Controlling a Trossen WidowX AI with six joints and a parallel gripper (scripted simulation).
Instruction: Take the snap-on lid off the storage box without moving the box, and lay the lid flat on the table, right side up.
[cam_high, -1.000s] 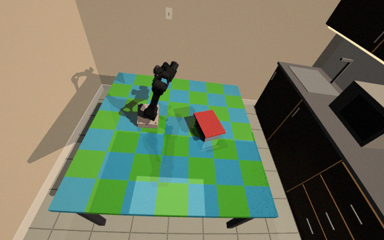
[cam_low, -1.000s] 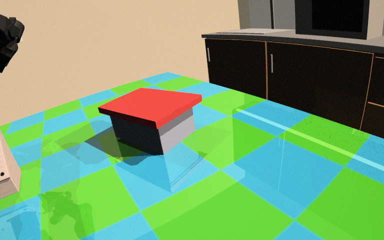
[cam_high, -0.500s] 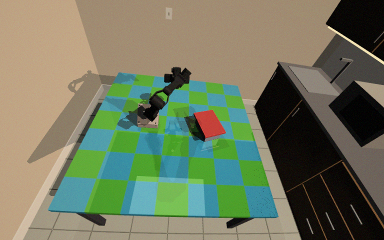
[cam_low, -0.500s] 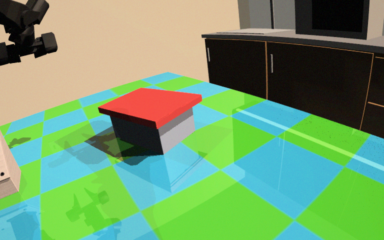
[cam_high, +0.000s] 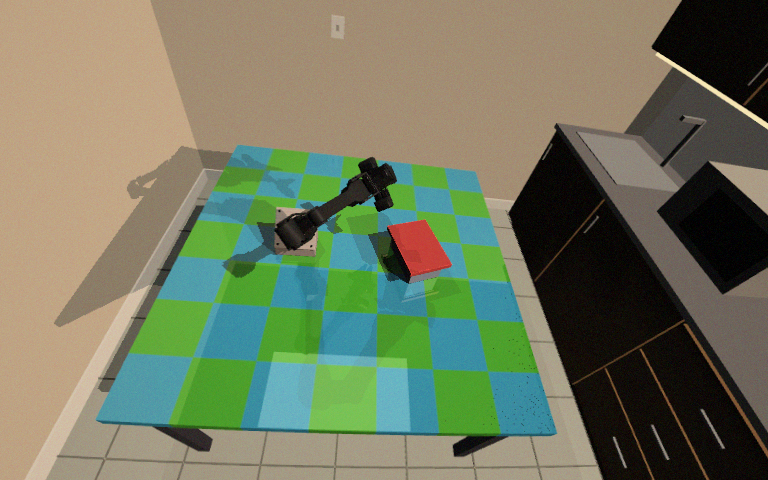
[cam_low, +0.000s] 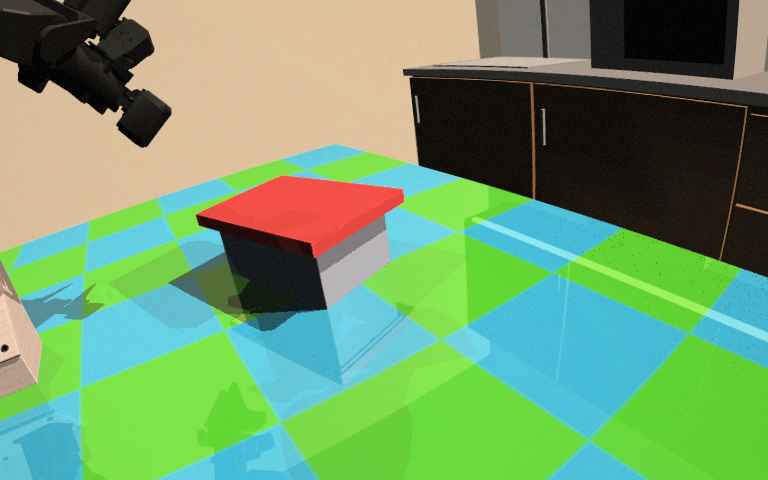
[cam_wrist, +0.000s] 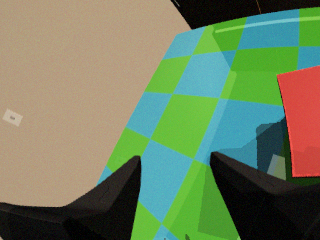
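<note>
The red lid sits on top of the grey storage box, red face up, its edges overhanging the box walls. The box stands on the checkered table. My gripper is partly open, with nothing between its fingers. It hangs well above the table, behind and to the left of the box in the top view, and touches neither box nor lid. In the wrist view the lid is cut off by the right edge.
The pale arm base stands on the table to the left of the box. A wall is behind the table. Dark kitchen cabinets stand on the floor beyond the table's right edge.
</note>
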